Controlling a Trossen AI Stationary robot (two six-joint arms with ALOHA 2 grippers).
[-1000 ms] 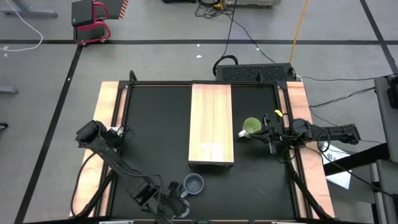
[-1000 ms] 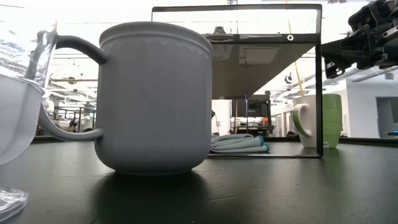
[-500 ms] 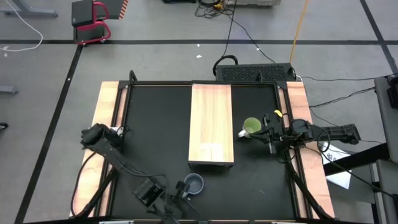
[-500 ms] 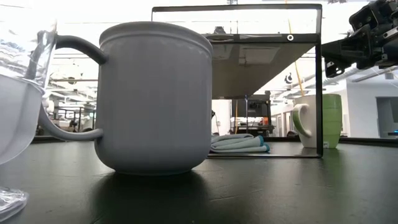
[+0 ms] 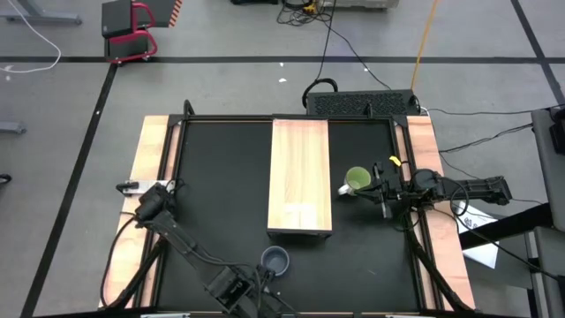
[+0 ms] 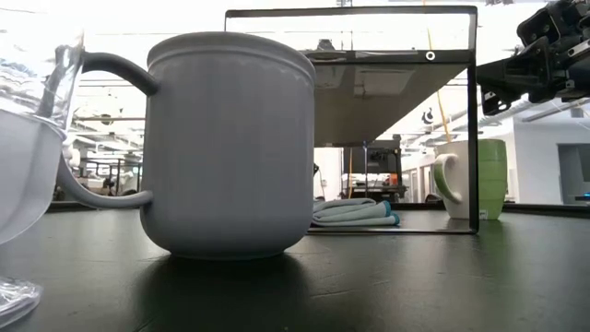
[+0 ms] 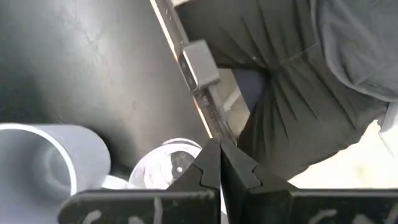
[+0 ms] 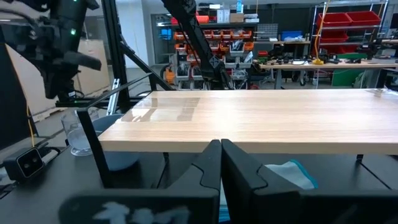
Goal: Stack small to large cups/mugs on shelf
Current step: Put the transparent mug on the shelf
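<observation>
The light wooden shelf (image 5: 300, 177) stands mid-table. The lime-green mug (image 5: 357, 181) stands upright on the table to its right, and also shows in the low view (image 6: 479, 180). The blue-grey mug (image 5: 274, 261) stands at the near edge, with the clear glass cup (image 7: 171, 163) beside it (image 6: 23, 138). My left gripper (image 7: 219, 152) is shut and sits over the near edge (image 5: 261, 283), above the glass cup and the blue-grey mug (image 7: 43, 162). My right gripper (image 8: 219, 155) is shut, just right of the green mug and higher (image 5: 381, 196), pointing across the shelf top (image 8: 267, 118).
A folded cloth (image 6: 355, 212) lies under the shelf. Light wooden strips (image 5: 154, 159) edge the black table. A person's trousers (image 7: 298, 81) show just beyond the near edge. There is bare black tabletop (image 5: 221, 177) left of the shelf.
My left arm has swung along the near edge toward the table's right, bringing its gripper closer to the blue-grey mug. The mugs and the glass cup have not moved.
</observation>
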